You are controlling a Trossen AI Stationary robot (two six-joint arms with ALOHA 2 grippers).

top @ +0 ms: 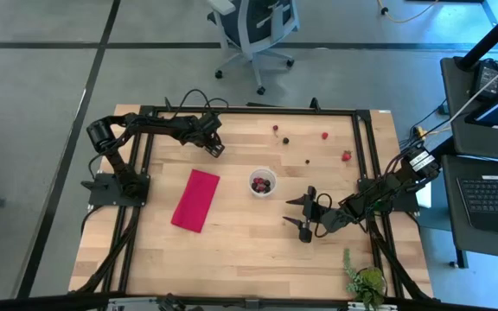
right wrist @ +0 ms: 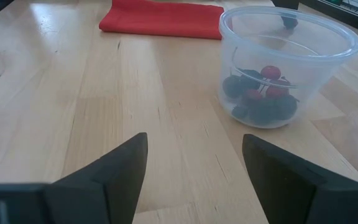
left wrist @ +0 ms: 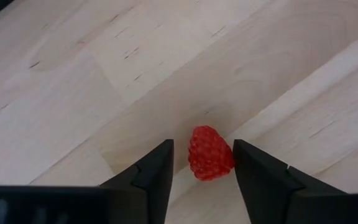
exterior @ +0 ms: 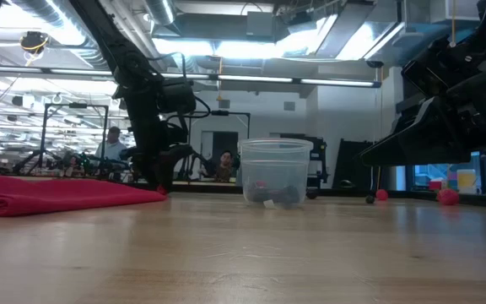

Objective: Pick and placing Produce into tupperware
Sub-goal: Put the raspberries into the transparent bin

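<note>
My left gripper point(top: 215, 148) point(left wrist: 202, 144) is open and points down at the far left part of the table. A red raspberry point(left wrist: 210, 153) lies on the wood between its fingers. The clear round tupperware point(top: 262, 183) point(right wrist: 288, 62) point(exterior: 275, 173) stands mid-table with dark cherries and red berries point(right wrist: 263, 93) in its bottom. My right gripper point(top: 305, 216) point(right wrist: 194, 138) is open and empty, just right of the cup and nearer the table's near edge. Loose produce lies on the far right part of the table point(top: 276, 129) point(top: 325, 135) point(top: 346, 156). My left gripper comes at the raspberry from above, one finger on each side. One finger's inner face point(left wrist: 240, 167) lies at the berry's side point(left wrist: 229, 158), and I cannot tell whether they touch. A gap shows at the other finger point(left wrist: 160, 171). The berry rests on the table.
A flat magenta cloth point(top: 195, 200) point(right wrist: 160, 17) lies left of the cup. A green leafy plant point(top: 366, 281) stands at the near right corner. Black frame rails run along the table's edges. People show in the room behind in the low view.
</note>
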